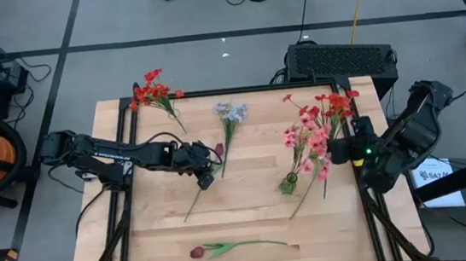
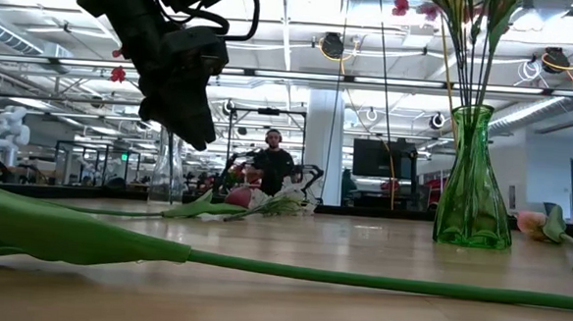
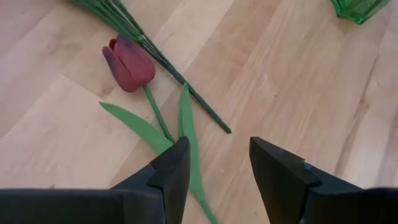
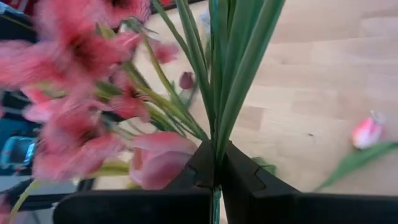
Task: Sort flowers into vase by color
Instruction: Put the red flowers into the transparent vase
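High view showed the wooden table (image 1: 250, 219) with both arms at work over it. At about ten o'clock from the table's middle lay a bunch of bright red flowers (image 1: 154, 91), heads toward the far left corner. The left gripper (image 1: 204, 178) hovered just left of centre, its fingers (image 3: 171, 171) spread apart and holding nothing, right above the stem of a dark red tulip (image 3: 129, 63) lying flat on the wood. Beside that tulip, at roughly twelve o'clock from centre, lay the pale grey-blue bunch (image 1: 231, 112). Near the front edge, at six o'clock, another dark tulip (image 1: 198, 252) lay on its side. Toward three o'clock stood the green vase (image 2: 473, 180), upright, with pink blossoms (image 1: 306, 136) rising from it. The right gripper (image 4: 216, 163) was clamped tight on green stems (image 4: 233, 68) of a separate red bunch.
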